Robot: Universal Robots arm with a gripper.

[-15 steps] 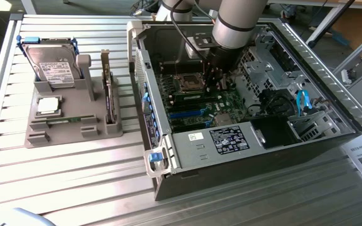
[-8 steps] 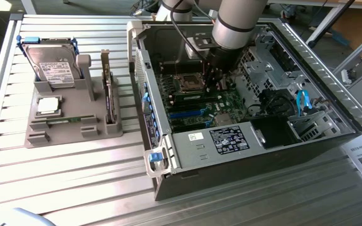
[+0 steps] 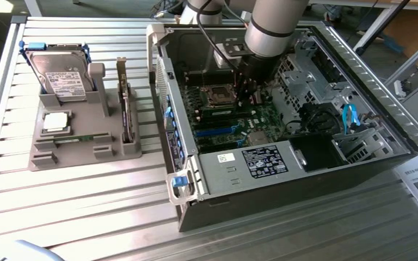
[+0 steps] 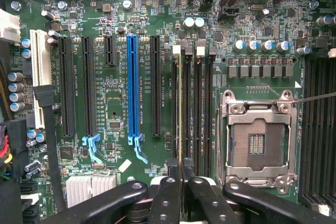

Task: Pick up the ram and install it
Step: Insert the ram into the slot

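Fingers (image 4: 168,198) pinched on ram (image 4: 180,108), held edge-on over memory slots (image 4: 202,108) beside CPU socket (image 4: 257,142)

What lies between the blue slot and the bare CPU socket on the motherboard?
In the wrist view: one black expansion slot, then the black memory slots, with the ram edge-on along them, pinched in the tool.
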